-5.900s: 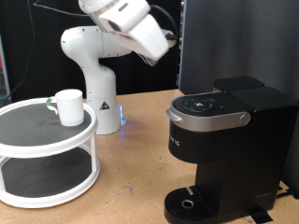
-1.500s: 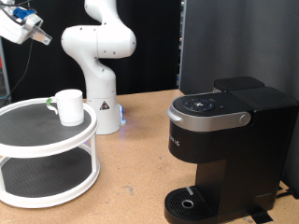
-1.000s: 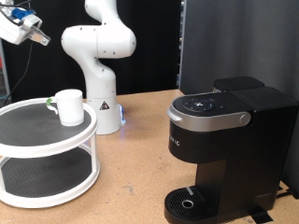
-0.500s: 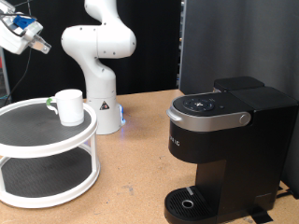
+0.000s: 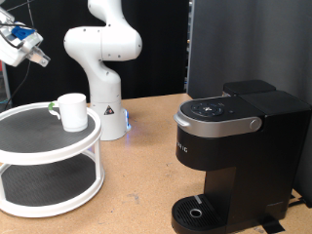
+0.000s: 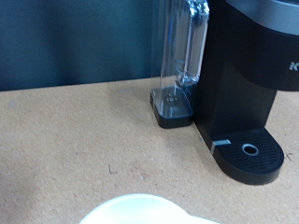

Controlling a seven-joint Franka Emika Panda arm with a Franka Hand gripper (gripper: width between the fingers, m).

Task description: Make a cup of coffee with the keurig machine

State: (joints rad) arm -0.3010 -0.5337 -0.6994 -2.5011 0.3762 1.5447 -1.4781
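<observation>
The white cup (image 5: pixel 70 110) stands upright on the top tier of a round white stand (image 5: pixel 39 146) at the exterior view's left. My gripper (image 5: pixel 39 57) hangs high above and to the left of the cup, apart from it, with nothing seen between its fingers. The black keurig machine (image 5: pixel 239 156) stands at the exterior view's right, lid down, its round drip tray (image 5: pixel 200 213) bare. In the wrist view the cup's white rim (image 6: pixel 140 210) shows at the picture's edge, with the keurig machine (image 6: pixel 248 75) and its drip tray (image 6: pixel 248 154) across the table. The fingers do not show there.
The arm's white base (image 5: pixel 102 78) stands behind the stand. A clear water tank (image 6: pixel 182 65) sits on the machine's side. A black panel (image 5: pixel 224 39) rises behind the machine. Brown tabletop (image 5: pixel 146 175) lies between stand and machine.
The arm swung from the top centre to the upper left, and over the last second the gripper has sunk a little lower towards the cup. Cup and machine have not moved.
</observation>
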